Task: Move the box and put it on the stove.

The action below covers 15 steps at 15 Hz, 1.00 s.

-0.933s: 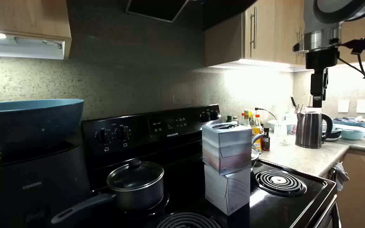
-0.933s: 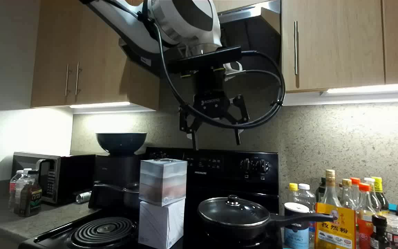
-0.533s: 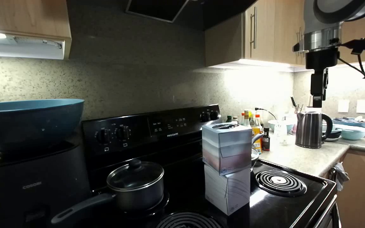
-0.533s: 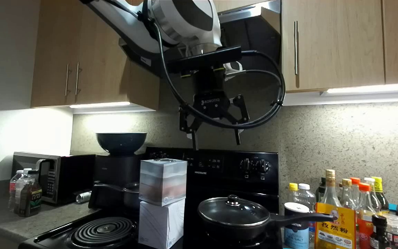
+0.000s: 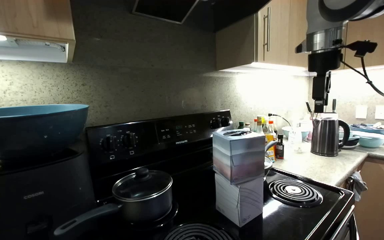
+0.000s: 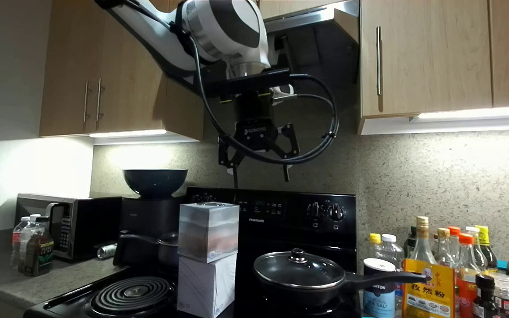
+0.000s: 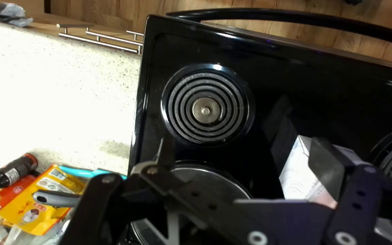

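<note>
Black fingers [image 7: 327,166], spread, empty, higher than banded box [image 5: 238,156]: centre over it, descend squarely, grip clear of pale box [image 5: 240,203] beneath.

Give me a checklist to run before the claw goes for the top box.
1. Claw open: ok, jaws apart.
2. Claw centred over the upper box: looks not ok; in the wrist view one jaw seems to cover much of it.
3. That upper box resting on the lower box: ok.
4. Lid on the pan: ok.
5. Coil burner on the stove cool: cannot tell.
</note>
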Each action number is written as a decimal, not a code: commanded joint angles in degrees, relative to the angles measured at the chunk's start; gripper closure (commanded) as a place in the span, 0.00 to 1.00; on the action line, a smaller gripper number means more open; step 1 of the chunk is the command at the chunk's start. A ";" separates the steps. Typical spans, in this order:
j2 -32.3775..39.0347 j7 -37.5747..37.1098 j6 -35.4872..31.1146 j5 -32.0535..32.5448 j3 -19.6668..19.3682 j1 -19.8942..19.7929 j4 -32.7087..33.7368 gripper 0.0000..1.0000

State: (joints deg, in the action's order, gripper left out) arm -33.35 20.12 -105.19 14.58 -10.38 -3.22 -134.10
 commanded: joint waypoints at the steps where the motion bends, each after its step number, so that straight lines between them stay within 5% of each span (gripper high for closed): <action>1: 5.40 -3.20 -0.42 -2.09 3.66 2.46 3.98 0.00; 9: 6.85 -3.23 -0.21 -1.21 5.45 3.27 5.67 0.00; 15: 11.93 -14.26 -5.08 -17.18 7.39 4.97 8.39 0.00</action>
State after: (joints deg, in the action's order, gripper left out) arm -25.24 13.53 -106.40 1.97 -4.89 1.64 -127.67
